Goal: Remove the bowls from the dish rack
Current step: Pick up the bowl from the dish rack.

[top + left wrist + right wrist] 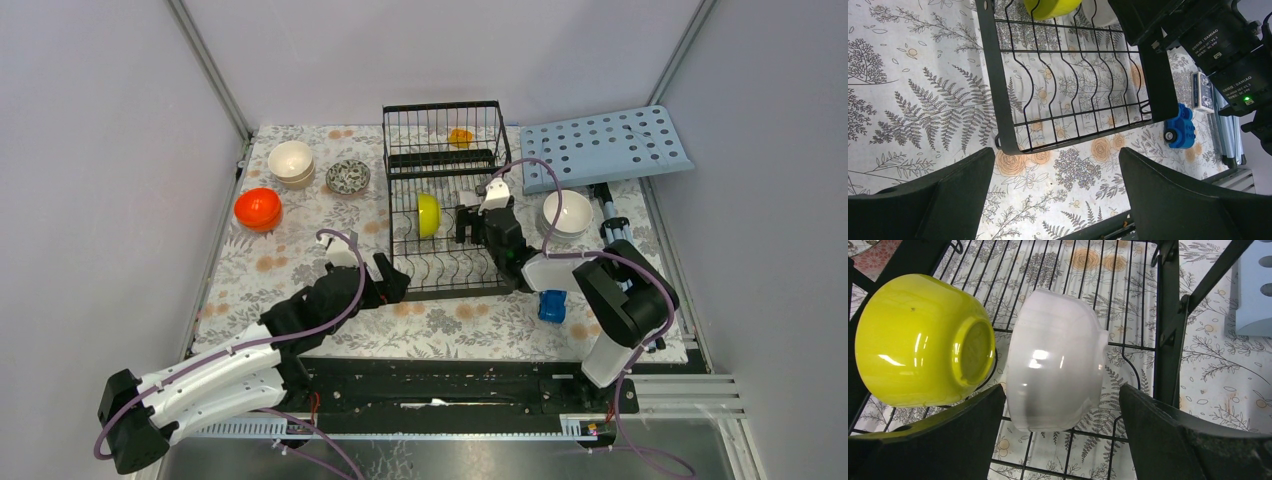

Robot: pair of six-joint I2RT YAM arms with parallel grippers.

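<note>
White bowl first — seeing it lying on its side on the tined base of the dish rack, with a yellow-green bowl tipped over just beside it, foot ring facing the camera, and an orange bowl sitting up in the raised basket section. Straddling the white bowl with the right gripper, jaws standing wide, one finger close against the bowl's wall on the yellow-green side and the other showing a gap; not gripping anything yet. Hanging the left gripper low over the floral tablecloth at the rack's near corner, jaws spread wide and holding nothing. Judging the main risk to be the glossy, rounded wall: closing too near the rim or the foot probably squeezing the bowl out sideways, sending it clattering along the wires or into its neighbour. Also worrying about the inner finger — pressing into the narrow space between the two bowls, likely nudging the yellow-green one and rolling it off its tine. Lifting without clearing the wire prongs possibly catching the rim and dragging the rack across the cloth. Swinging out toward the near side risking a brush with the left arm, sitting so close to the rack's corner.
</note>
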